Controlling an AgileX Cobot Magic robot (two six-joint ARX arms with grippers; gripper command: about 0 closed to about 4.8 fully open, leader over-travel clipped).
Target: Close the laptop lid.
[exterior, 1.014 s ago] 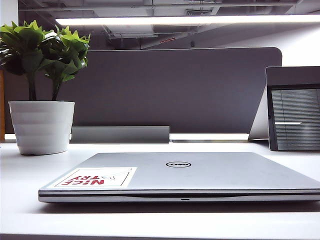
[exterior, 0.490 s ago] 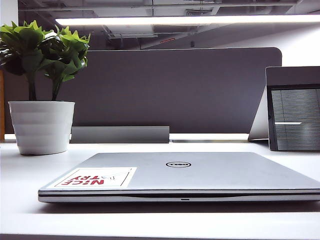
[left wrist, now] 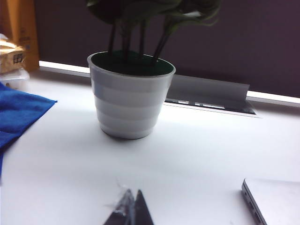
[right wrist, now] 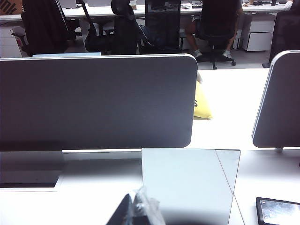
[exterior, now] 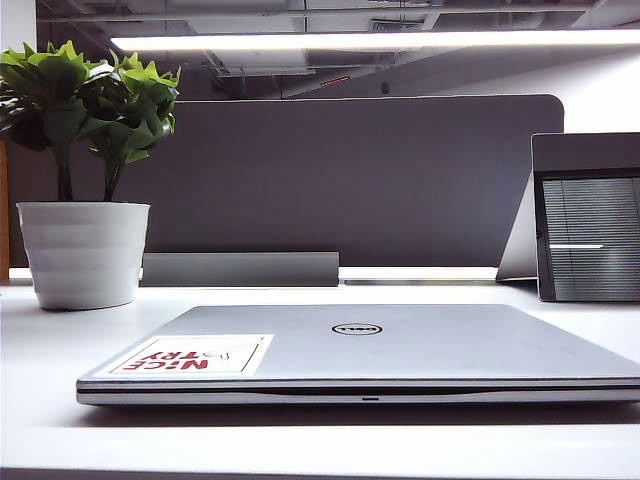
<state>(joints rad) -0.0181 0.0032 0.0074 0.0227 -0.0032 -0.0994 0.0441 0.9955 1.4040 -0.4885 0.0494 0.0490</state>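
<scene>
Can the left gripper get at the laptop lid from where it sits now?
Probably yes. The left gripper hangs shut over bare table, and the laptop lid, already lying flat and closed, shows its corner nearby with nothing between. The plant pot stands off to the far side.

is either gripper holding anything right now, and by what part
Nothing is held. The left gripper and right gripper each show fingers pressed together with nothing between them, both away from the laptop lid, which lies shut.
</scene>
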